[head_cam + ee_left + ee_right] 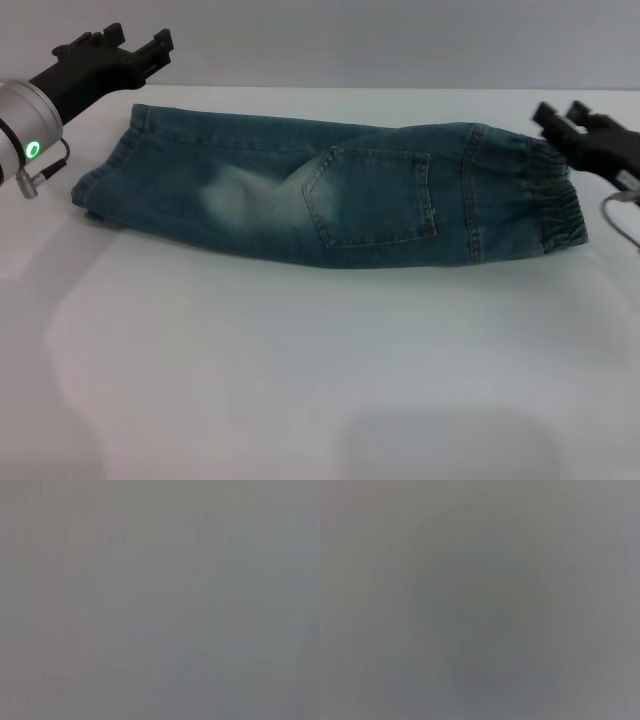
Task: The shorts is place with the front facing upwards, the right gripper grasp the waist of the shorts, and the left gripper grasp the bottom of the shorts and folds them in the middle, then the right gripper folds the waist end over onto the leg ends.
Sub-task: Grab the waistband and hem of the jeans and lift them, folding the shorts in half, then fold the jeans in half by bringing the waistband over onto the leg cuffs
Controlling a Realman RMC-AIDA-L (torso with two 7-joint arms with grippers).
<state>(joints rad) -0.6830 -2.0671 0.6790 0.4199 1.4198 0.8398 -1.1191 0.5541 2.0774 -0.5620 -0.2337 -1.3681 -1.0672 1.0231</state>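
At the upper left of the head view, the left claw (135, 45) hovers above the bench (300, 380), just beyond the leg ends (105, 165), its fingers parted and holding nothing. Across the middle, the shorts (330, 195) lie flat, folded lengthwise into one long band, a stitched pocket (375, 200) facing up. At the right edge, the right claw (560, 115) sits just beside the gathered waist (555, 200), fingers apart and empty. Both wrist views show only featureless grey.

You see the shorts (330, 190) lying across the far table (300, 380) | waist right, leg ends (105, 170) left | left gripper (135, 45) far left | right gripper (560, 115) just right of waist.
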